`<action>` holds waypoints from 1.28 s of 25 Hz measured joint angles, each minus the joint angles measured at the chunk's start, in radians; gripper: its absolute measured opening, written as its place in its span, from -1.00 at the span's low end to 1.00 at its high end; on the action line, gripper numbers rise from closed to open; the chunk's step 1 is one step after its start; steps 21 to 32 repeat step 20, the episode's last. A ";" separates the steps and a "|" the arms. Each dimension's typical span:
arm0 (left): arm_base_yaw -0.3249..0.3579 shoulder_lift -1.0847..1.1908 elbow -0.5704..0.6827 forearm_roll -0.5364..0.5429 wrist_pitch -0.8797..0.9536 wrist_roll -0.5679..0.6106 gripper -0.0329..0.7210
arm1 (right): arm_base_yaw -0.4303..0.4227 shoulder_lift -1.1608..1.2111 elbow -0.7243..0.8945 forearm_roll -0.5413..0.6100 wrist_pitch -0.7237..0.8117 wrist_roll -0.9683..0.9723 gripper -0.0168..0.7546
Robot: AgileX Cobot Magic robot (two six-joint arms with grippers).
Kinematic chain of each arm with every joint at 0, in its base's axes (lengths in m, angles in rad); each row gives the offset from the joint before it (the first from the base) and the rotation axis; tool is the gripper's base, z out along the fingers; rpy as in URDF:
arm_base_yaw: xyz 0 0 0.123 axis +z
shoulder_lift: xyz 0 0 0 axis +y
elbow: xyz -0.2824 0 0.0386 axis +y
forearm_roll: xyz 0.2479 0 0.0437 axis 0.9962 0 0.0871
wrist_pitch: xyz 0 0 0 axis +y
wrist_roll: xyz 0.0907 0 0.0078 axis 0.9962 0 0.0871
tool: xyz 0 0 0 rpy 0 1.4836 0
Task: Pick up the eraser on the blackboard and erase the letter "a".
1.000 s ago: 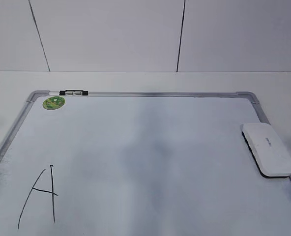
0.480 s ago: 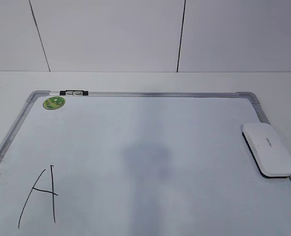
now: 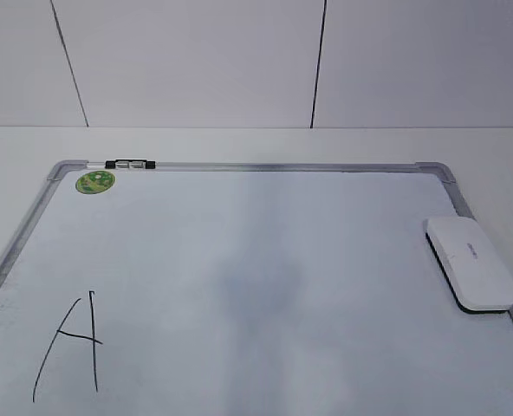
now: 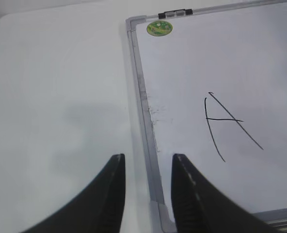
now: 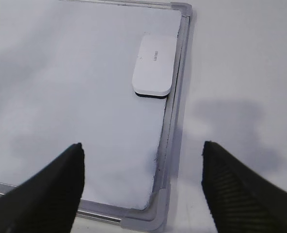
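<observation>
The eraser (image 3: 470, 263), a white rounded block with a black underside, lies on the blackboard (image 3: 256, 234) against its right frame. It also shows in the right wrist view (image 5: 154, 65), ahead of my right gripper (image 5: 142, 144), which is wide open and empty above the board's near right corner. My left gripper (image 4: 148, 157) is open and empty above the board's left frame near its front corner. Only a tall capital "A" (image 3: 70, 347) is drawn on the board, also seen in the left wrist view (image 4: 226, 124). No lowercase letter "a" shows. Neither gripper appears in the exterior view.
A green round sticker (image 3: 94, 181) sits at the board's far left corner, with a black-and-silver clip (image 3: 129, 163) on the top frame. The board lies flat on a white table (image 4: 61, 97) with a white panelled wall (image 3: 196, 61) behind.
The eraser and the board have stayed put. Only the faint grey shadow over the board's middle has shifted slightly.
</observation>
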 joint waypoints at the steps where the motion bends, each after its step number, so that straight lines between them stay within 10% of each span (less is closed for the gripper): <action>1: 0.000 -0.004 0.000 0.000 0.000 0.000 -0.26 | 0.000 0.000 0.002 -0.003 0.000 0.000 0.55; 32: 0.000 -0.004 0.000 -0.038 0.000 0.001 -0.26 | 0.000 0.000 0.002 -0.009 -0.002 0.000 0.55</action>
